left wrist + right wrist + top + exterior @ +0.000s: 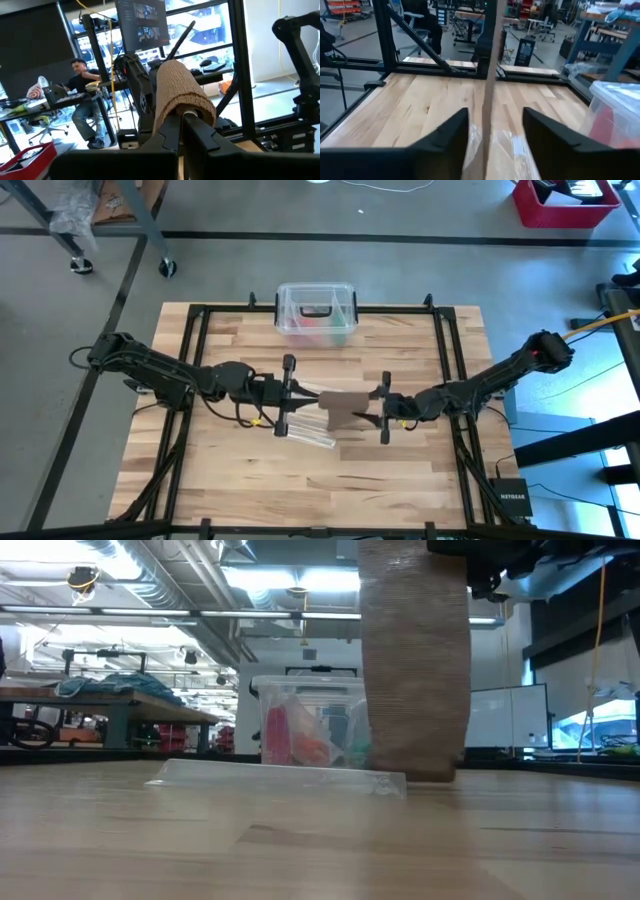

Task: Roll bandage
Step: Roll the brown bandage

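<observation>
Holding item, centre of the high frame: bandage (345, 408), tan-brown woven strip, one end pinched by your left gripper (292, 395), clenched tight on it.

- Condition: the left wrist view shows it wound into a roll, its end held at the fingertips; the low view shows a broad ribbed panel hanging to the tabletop (400, 470). Roll already visible, with a loose tail.
- Right gripper (385, 408): right of centre, fingers apart on either side of the strip's edge; grip not confirmed.
- Nearby: clear plastic bag (308, 430) just below the bandage; clear lidded box (316, 312) at upper centre.

Risks, as judged: your right fingers may shut beside the thin edge and miss it; slack fabric may twist; the hanging end may drag the bag.
</observation>
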You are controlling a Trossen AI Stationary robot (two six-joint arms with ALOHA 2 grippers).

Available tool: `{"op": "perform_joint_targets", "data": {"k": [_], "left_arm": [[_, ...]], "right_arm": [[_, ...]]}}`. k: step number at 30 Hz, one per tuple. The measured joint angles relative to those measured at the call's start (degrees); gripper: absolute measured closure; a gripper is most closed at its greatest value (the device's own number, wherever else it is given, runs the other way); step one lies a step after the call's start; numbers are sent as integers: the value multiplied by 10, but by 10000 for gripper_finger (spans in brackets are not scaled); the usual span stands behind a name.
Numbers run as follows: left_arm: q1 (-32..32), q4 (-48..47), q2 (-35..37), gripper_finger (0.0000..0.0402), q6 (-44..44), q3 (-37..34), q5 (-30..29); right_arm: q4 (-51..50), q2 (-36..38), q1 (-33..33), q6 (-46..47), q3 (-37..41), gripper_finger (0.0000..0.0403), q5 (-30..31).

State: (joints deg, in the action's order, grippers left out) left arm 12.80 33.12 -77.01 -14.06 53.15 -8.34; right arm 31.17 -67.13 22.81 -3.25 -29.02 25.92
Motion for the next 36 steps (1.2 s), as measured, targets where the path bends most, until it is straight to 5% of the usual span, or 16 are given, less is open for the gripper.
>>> {"op": "perform_joint_targets", "data": {"k": [10,17,23,27,36], "left_arm": [[7,25,0,402,4,0,0],[9,52,0,401,19,0,-6],[18,85,0,402,-47,-1,-115],[24,102,0,402,-87,-4,-129],[50,96,0,402,-172,-4,-196]], "right_arm": [[7,-3,0,-4,0,395,-28],[10,-3,1,-18,0,398,-35],[19,-26,1,-24,-1,399,-51],[17,-45,7,-26,-14,400,-59],[-18,-51,85,-73,-73,400,0]]}}
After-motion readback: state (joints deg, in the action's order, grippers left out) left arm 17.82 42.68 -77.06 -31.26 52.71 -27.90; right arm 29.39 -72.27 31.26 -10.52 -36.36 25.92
